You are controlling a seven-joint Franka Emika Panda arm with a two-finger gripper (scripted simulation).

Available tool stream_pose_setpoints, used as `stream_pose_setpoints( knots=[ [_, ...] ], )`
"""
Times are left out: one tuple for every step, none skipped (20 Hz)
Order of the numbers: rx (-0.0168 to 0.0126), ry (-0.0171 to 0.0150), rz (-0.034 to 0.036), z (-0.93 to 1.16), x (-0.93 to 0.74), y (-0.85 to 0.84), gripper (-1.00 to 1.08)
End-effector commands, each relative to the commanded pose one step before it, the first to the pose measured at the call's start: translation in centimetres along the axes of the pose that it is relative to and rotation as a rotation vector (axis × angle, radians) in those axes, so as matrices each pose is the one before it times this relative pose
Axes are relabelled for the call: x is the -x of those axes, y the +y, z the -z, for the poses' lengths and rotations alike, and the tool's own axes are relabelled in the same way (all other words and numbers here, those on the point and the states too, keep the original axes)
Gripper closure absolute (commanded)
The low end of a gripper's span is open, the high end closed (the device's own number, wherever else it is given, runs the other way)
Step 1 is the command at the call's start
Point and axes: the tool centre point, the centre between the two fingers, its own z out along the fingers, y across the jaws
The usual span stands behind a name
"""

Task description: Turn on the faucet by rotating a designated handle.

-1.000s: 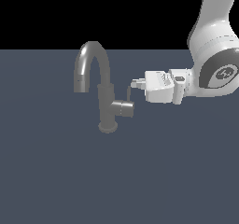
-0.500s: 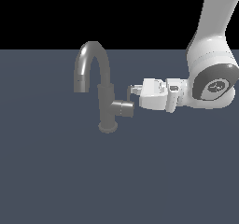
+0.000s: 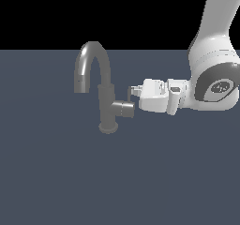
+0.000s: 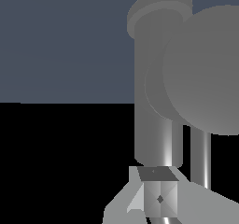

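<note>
Dark blue-grey surface (image 3: 56,182) carries your faucet (image 3: 107,102), upright, handle (image 3: 123,108) jutting toward the exterior view's right. Your hand (image 3: 133,92) sits level at the handle's thin lever rod; you cannot tell its finger spread.

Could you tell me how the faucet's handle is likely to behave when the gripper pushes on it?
The handle looks like a short, solid metal stub fixed to the faucet, so it should feel stiff and probably turn about its joint rather than bend. Its smooth, glossy finish suggests the gripper could slip. The thin lever rod looks the likeliest part to flex.
</note>
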Motion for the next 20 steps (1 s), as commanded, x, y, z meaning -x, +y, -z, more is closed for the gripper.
stream_pose_setpoints(
  knots=[
    [-0.00014, -0.00029, 0.00019, -0.003, 0.179, 0.812, 1.08],
    [0.0, 0.0, 0.0, -0.006, 0.068, 0.328, 1.08],
    [0.0, 0.0, 0.0, -0.006, 0.069, 0.329, 1.08],
    [0.0, 0.0, 0.0, -0.005, 0.069, 0.331, 1.08],
    [0.0, 0.0, 0.0, -0.005, 0.07, 0.333, 1.08],
    [0.0, 0.0, 0.0, -0.005, 0.07, 0.334, 1.08],
    [-0.00013, -0.00045, 0.00013, 0.009, 0.082, 0.337, 1.08],
    [0.0, 0.0, 0.0, -0.005, 0.071, 0.337, 1.08],
    [0.0, 0.0, 0.0, -0.004, 0.071, 0.338, 1.08],
    [0.0, 0.0, 0.0, 0.0, 0.0, 0.0, 1.08],
    [-0.00344, 0.00355, 0.00516, -0.116, -0.128, -0.676, 1.08],
    [0.00023, -0.00026, -0.00034, 0.009, -0.206, 0.424, 1.08],
    [0.00023, -0.00026, -0.00034, 0.009, -0.207, 0.426, 1.08],
    [0.00032, -0.00037, -0.00048, 0.006, -0.215, 0.428, 1.08],
    [0.0, 0.0, 0.0, 0.017, -0.196, 0.435, 1.08],
    [0.00046, -0.00052, -0.00069, 0.002, -0.226, 0.432, 1.08],
    [0.00023, -0.00026, -0.00034, 0.01, -0.213, 0.438, 1.08],
    [0.00032, -0.00036, -0.00049, 0.007, -0.221, 0.439, 1.08],
    [0.00023, -0.00025, -0.00035, 0.01, -0.217, 0.443, 1.08],
    [0.00033, -0.00036, -0.00049, 0.008, -0.224, 0.444, 1.08]
  ],
)
